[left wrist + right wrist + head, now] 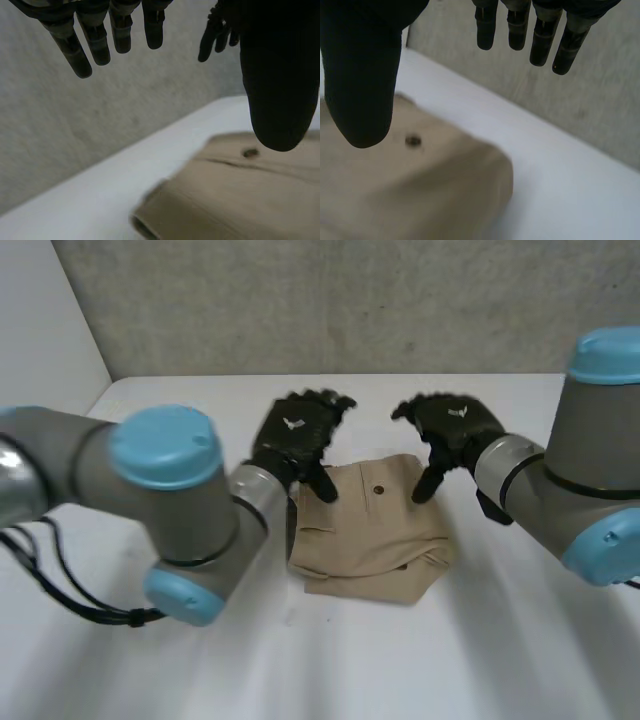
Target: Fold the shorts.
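Grey arms (90,475), light-blue caps (165,445), black hands (295,435) (455,425)

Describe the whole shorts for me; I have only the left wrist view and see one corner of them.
Observer: The shorts lie as a compact folded bundle on the white table, between the two arms, with the button facing up.
Operator: Report the right hand.
Observer: The right hand hangs over the bundle's far right corner, fingers straight and holding nothing. Its thumb points down beside the button.
Operator: Place the left hand against that.
Observer: In the head view the left hand mirrors it over the far left corner, also open.
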Motion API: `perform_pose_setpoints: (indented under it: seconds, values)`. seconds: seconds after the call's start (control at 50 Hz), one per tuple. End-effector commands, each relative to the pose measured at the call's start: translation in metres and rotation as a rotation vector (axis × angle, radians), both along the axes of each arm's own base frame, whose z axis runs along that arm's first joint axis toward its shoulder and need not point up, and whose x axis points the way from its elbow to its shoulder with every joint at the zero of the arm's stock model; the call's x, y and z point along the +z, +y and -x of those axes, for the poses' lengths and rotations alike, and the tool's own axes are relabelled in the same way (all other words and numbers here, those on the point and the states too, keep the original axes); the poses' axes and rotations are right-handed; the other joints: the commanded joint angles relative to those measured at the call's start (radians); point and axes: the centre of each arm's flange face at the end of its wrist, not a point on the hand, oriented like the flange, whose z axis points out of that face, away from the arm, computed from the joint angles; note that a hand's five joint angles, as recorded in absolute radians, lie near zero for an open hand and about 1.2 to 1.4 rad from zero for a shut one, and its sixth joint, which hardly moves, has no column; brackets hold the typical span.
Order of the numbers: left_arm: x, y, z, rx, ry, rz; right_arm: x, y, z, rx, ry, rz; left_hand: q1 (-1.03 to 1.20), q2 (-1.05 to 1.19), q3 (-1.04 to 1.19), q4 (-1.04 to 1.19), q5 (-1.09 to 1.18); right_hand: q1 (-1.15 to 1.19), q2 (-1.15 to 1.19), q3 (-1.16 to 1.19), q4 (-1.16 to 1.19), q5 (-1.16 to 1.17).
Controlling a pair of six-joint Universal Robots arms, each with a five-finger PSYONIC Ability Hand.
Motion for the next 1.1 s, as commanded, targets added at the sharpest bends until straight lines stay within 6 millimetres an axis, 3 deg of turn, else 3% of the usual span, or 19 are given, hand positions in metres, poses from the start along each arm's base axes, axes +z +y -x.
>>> perform_pose_setpoints:
  seconds: [0.02, 0.14, 0.2, 0.28, 0.36, 0.44, 0.46, 0.52, 0.6, 0.62, 0.68, 0.7, 0.74, 0.8, 0.86, 1.1]
  values:
    - [-0.062, -0.007, 0.009, 0.031, -0.114, -0.148, -0.053, -0.011, -0.003, 0.008, 0.098, -0.107, 0.037, 0.037, 0.025, 0.033, 0.018, -0.026, -0.042, -0.037, -0.055, -0.062]
    - [-0.090, -0.006, -0.004, 0.117, -0.207, -0.214, -0.088, -0.019, 0.006, 0.009, 0.222, -0.135, 0.032, 0.031, 0.019, 0.027, 0.012, -0.026, -0.042, -0.037, -0.055, -0.062]
    - [-0.098, -0.001, -0.009, 0.121, -0.240, -0.238, -0.091, -0.024, 0.009, 0.006, 0.255, -0.122, 0.026, 0.025, 0.013, 0.022, 0.006, -0.026, -0.042, -0.037, -0.055, -0.062]
    - [-0.091, 0.002, -0.011, 0.109, -0.269, -0.204, -0.089, -0.026, 0.012, 0.003, 0.277, -0.110, 0.023, 0.022, 0.010, 0.019, 0.003, -0.026, -0.042, -0.037, -0.055, -0.062]
    - [-0.062, 0.004, -0.009, 0.097, -0.251, -0.136, -0.072, -0.024, 0.011, 0.002, 0.255, -0.085, 0.020, 0.020, 0.007, 0.016, 0.000, -0.026, -0.042, -0.037, -0.055, -0.062]
    - [-0.024, 0.015, -0.005, 0.074, -0.197, -0.069, -0.027, -0.020, 0.010, -0.016, 0.165, 0.002, 0.008, 0.008, -0.004, 0.004, -0.012, -0.026, -0.042, -0.037, -0.055, -0.062]
    - [-0.008, 0.022, -0.004, 0.064, -0.173, -0.043, -0.008, -0.019, 0.011, -0.032, 0.115, 0.039, 0.002, 0.002, -0.010, -0.002, -0.017, -0.026, -0.042, -0.037, -0.055, -0.062]
    - [0.013, 0.026, -0.009, 0.072, -0.146, -0.012, 0.030, -0.016, 0.014, -0.065, 0.012, 0.120, 0.002, 0.002, -0.010, -0.002, -0.017, -0.026, -0.042, -0.037, -0.055, -0.062]
    - [0.057, 0.031, -0.025, 0.104, -0.080, 0.055, 0.072, -0.008, 0.022, -0.123, -0.097, 0.213, 0.008, 0.008, -0.004, 0.004, -0.012, -0.026, -0.042, -0.037, -0.055, -0.062]
    - [0.074, 0.027, -0.038, 0.139, -0.057, 0.080, 0.079, -0.006, 0.026, -0.147, -0.110, 0.230, 0.014, 0.014, 0.001, 0.010, -0.006, -0.026, -0.042, -0.037, -0.055, -0.062]
    - [0.102, 0.016, -0.065, 0.214, -0.025, 0.113, 0.099, 0.004, 0.040, -0.251, -0.127, 0.287, 0.026, 0.025, 0.013, 0.021, 0.006, -0.026, -0.042, -0.037, -0.055, -0.062]
    - [0.120, 0.013, -0.083, 0.262, -0.009, 0.126, 0.103, 0.006, 0.043, -0.275, -0.125, 0.302, 0.034, 0.034, 0.022, 0.030, 0.015, -0.026, -0.042, -0.037, -0.055, -0.062]
    - [0.131, 0.012, -0.099, 0.304, 0.000, 0.112, 0.111, 0.011, 0.048, -0.309, -0.120, 0.326, 0.035, 0.034, 0.022, 0.030, 0.015, -0.026, -0.042, -0.037, -0.055, -0.062]
    - [0.142, 0.013, -0.125, 0.366, 0.032, 0.034, 0.117, 0.018, 0.056, -0.347, -0.090, 0.337, 0.014, 0.014, 0.002, 0.010, -0.006, -0.026, -0.042, -0.037, -0.055, -0.062]
    - [0.144, 0.015, -0.140, 0.403, 0.061, -0.032, 0.107, 0.022, 0.058, -0.344, -0.048, 0.295, 0.014, 0.014, 0.002, 0.010, -0.006, -0.026, -0.042, -0.037, -0.055, -0.062]
    - [0.152, 0.026, -0.144, 0.379, 0.084, -0.026, 0.109, 0.032, 0.062, -0.337, -0.027, 0.292, -0.007, -0.007, -0.019, -0.011, -0.026, -0.026, -0.042, -0.037, -0.055, -0.062]
